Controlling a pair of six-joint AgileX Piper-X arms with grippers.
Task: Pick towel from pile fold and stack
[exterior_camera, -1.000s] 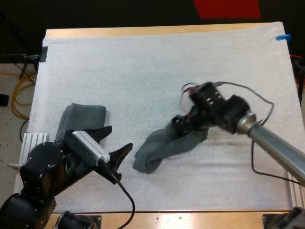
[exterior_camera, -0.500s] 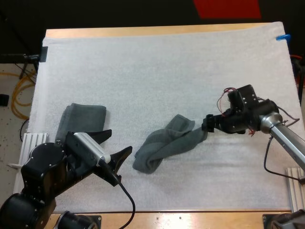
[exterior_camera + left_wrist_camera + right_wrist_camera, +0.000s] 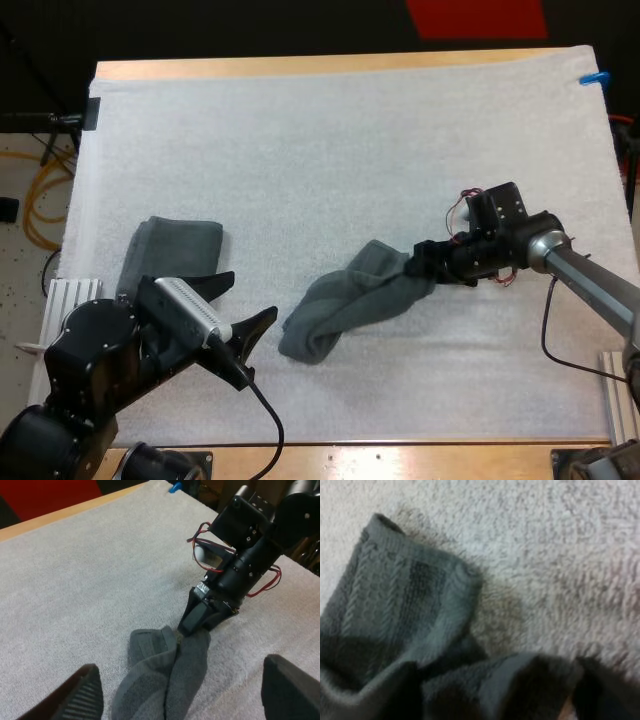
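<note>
High view: the crumpled towel lies mid-mat, its long axis running from our spread, empty left gripper to our right gripper, which touches its end.
Left wrist view: the towel lies straight ahead.
Right wrist view: the towel is close, and we cannot tell the right gripper's state.

- we saw the crumpled towel in dark grey-green, with a braided rib woven along its hem and a darker flat band beside that.
- the folded towel was the same dark grey-green, and we made out no pattern on it.
- the mat was white, with a fine nubbly grain.
- the table showed pale wood-brown.
- our left gripper and right gripper were black.
</note>
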